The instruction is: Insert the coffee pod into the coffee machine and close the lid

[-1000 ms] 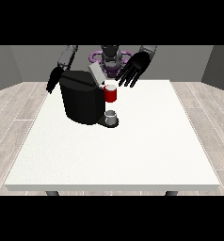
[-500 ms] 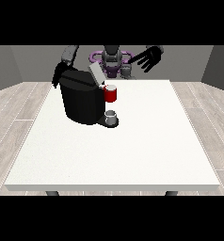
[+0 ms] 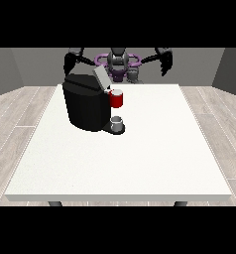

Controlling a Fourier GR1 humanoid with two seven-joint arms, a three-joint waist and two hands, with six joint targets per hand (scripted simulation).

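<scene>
The robot (image 3: 119, 62) is standing at the far edge of the white bench (image 3: 140, 158) with both arms spread wide and raised. The hand at the view's right (image 3: 165, 64) is hanging high in the air, well apart from everything on the bench, its fingers pointing down and looking relaxed, with nothing in them. The hand at the view's left (image 3: 69, 63) is hovering just above and behind the back corner of the black coffee machine (image 3: 85, 101); it is dark against the machine, and I cannot tell how its fingers are lying or whether it is touching the machine.

Below and in front of that hand, the machine is sitting on the bench's far left part. Its grey lid (image 3: 100, 78) is tilting up, standing open. A red thing at the machine (image 3: 117, 98) is showing on the side facing the other hand, and under it a small grey thing (image 3: 117, 122) is resting on the machine's base; I cannot tell if that is the pod.
</scene>
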